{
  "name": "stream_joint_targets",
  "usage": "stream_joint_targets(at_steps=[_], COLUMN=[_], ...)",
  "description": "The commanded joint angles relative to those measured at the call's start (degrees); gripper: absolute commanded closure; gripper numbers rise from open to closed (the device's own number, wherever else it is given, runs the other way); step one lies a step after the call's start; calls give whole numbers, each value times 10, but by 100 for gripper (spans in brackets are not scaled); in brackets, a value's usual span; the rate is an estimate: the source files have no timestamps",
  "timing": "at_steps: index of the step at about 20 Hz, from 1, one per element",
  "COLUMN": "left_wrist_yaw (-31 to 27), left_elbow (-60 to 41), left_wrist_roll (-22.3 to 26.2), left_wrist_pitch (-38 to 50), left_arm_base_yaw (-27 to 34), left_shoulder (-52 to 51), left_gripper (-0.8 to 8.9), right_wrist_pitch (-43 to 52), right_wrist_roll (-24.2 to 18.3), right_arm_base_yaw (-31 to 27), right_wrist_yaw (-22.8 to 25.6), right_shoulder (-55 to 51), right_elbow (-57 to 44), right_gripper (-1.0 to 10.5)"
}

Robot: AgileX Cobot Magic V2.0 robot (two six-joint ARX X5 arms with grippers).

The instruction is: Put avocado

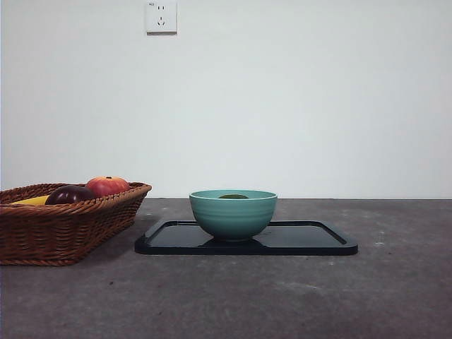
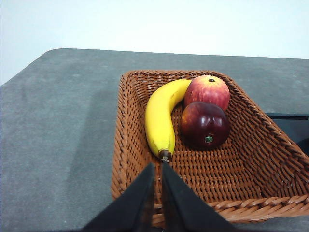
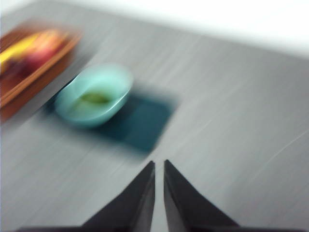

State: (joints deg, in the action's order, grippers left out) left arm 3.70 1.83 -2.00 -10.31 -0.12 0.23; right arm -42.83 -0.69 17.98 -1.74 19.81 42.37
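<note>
In the front view the tray (image 1: 311, 244) lies nearest on the grey table (image 1: 282, 304), and the teal bowl (image 1: 233, 212) stands near its middle. The avocado (image 1: 233, 196) sits inside the bowl; only a dark green sliver shows above the rim, so its long axis and which way it points cannot be told, and the blurred right wrist view adds only a green patch in the bowl. To the left, apart from the tray, stands the wicker basket (image 2: 241, 159), holding a banana (image 2: 160, 116), a red apple (image 2: 207, 92) and a dark purple fruit (image 2: 204, 124) that touches the apple.

The left gripper (image 2: 158, 166) hangs over the basket's near rim, jaws nearly closed, holding nothing. The right gripper (image 3: 159, 164) is well away from the bowl, jaws nearly together and empty.
</note>
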Motion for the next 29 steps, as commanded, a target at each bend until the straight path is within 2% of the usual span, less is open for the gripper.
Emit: stream_joint_targets(at_steps=[1, 4, 7, 12, 20, 26, 29], left_wrist_yaw=[6, 6, 6, 6, 6, 6, 6], left_elbow=[-12, -12, -12, -12, -12, -12, -12], left_wrist_roll=[7, 7, 7, 7, 7, 7, 7], left_wrist_pitch=[-3, -3, -3, -3, -3, -3, -3], left_arm_base_yaw=[0, 0, 0, 0, 0, 1, 1], left_shoulder=[0, 0, 0, 0, 0, 0, 0], left_gripper=[789, 789, 789, 789, 789, 789, 789], right_wrist_pitch=[181, 340, 383, 387, 375, 334, 329], right_wrist_roll=[-37, -37, -28, -16, 8, 19, 17], right_arm_base_yaw=[-74, -145, -188, -214, -223, -214, -210], right_wrist_yaw=[-1, 3, 3, 3, 9, 67, 74], right_shoulder=[-40, -94, -132, -160, -194, -196, -196], right_elbow=[-98, -227, -314, -376, -418, -418, -418], right_gripper=[919, 919, 919, 919, 919, 919, 919])
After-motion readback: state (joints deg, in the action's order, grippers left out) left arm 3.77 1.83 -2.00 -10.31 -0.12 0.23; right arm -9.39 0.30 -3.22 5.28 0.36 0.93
